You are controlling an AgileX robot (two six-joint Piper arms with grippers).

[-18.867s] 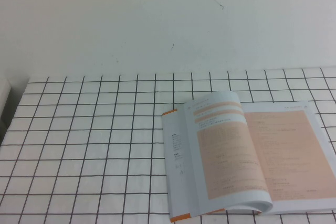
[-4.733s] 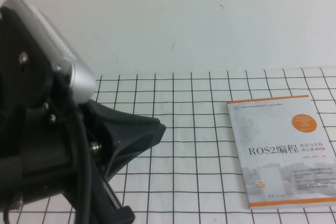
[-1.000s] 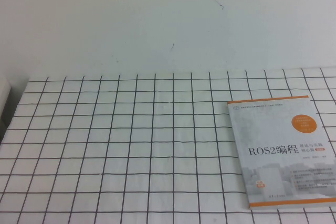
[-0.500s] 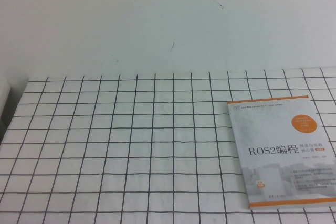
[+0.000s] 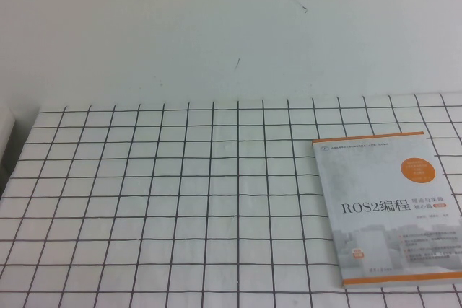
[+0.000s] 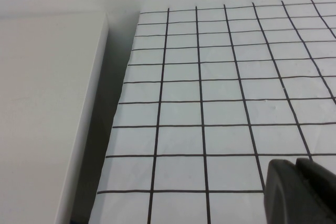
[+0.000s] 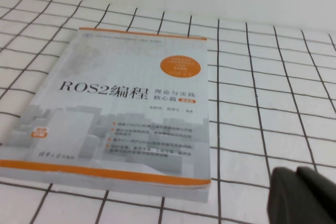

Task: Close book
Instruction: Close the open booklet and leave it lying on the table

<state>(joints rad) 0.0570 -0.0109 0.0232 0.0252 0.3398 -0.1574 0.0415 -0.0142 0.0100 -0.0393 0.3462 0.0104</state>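
Closed book [image 5: 390,210], front cover up, lying flat at the lower right of the high view on the grid-lined desk [image 5: 180,192]. Right gripper [image 7: 296,172] hovers near one cover corner, fingers pressed together, holding nothing. Left gripper [image 6: 296,162] hangs over the grid near the desk's edge, its fingers likewise together.

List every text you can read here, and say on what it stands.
"ROS2编程": title on the book cover.
"理论与实践" and "核心篇": subtitle beside it, faint.
Orange circle, bullet lines, author and publisher lines on the cover: too blurred to read.
Left gripper, over bare checked cloth, and right gripper, near the book: no text.
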